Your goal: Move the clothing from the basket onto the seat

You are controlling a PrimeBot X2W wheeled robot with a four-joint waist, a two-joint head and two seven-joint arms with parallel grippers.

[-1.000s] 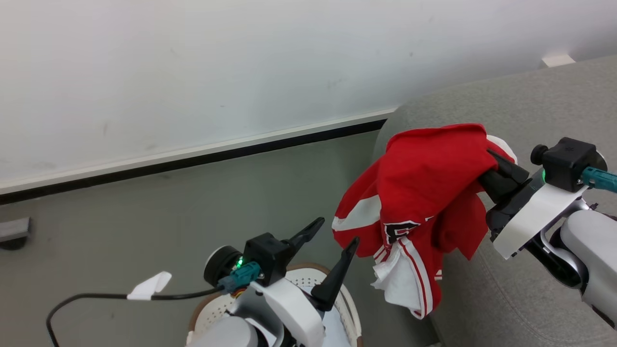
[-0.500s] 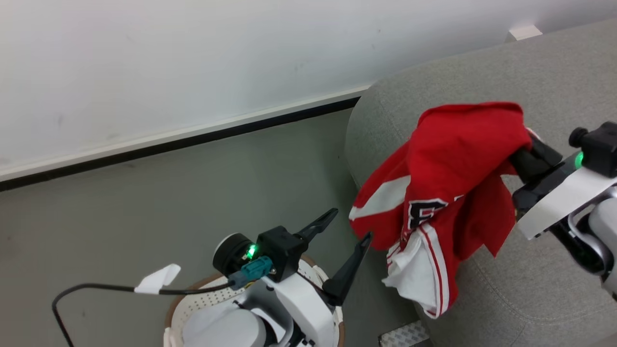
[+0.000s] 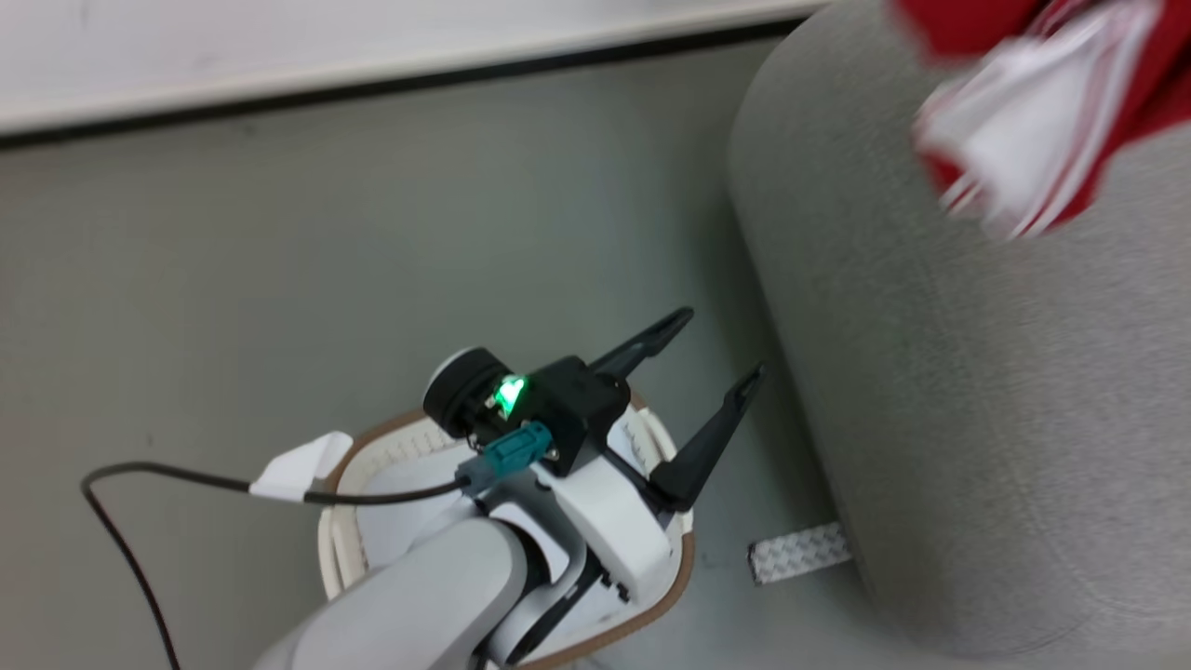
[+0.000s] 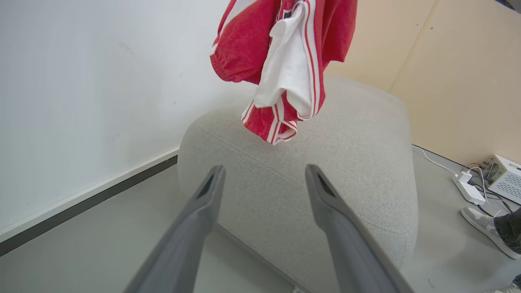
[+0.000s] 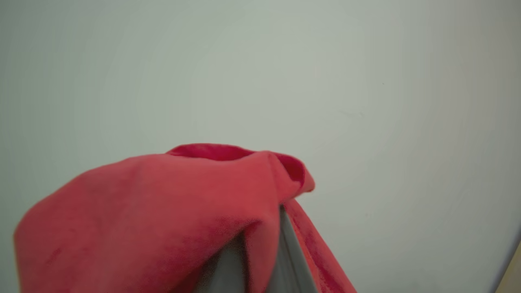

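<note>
- The seat point(image 3: 977, 372) now runs from 1 to 5 o'clock in the head view (the camera has dipped, so that shift is its own).
- The basket point(image 3: 391, 448) sits at 6 o'clock, under the left arm.
- The clothing point(image 4: 285, 61) hangs at 12 o'clock in the left wrist view, over the seat and seemingly clear of it. It has been carried across but not yet laid down.
- The right claw point(image 5: 260, 252) is clamped on the clothing's red fold.
- The left claw point(image 3: 719, 344) is spread wide and holds nothing.

The left hand point(image 3: 721, 346) reaches far and to the right, its two dark fingers point(image 3: 712, 433) spread wide with nothing between them. Its pale forearm point(image 3: 419, 605) rises from the near edge. The right hand point(image 5: 262, 248) is pinched tight on the red jersey point(image 5: 142, 211).
</note>
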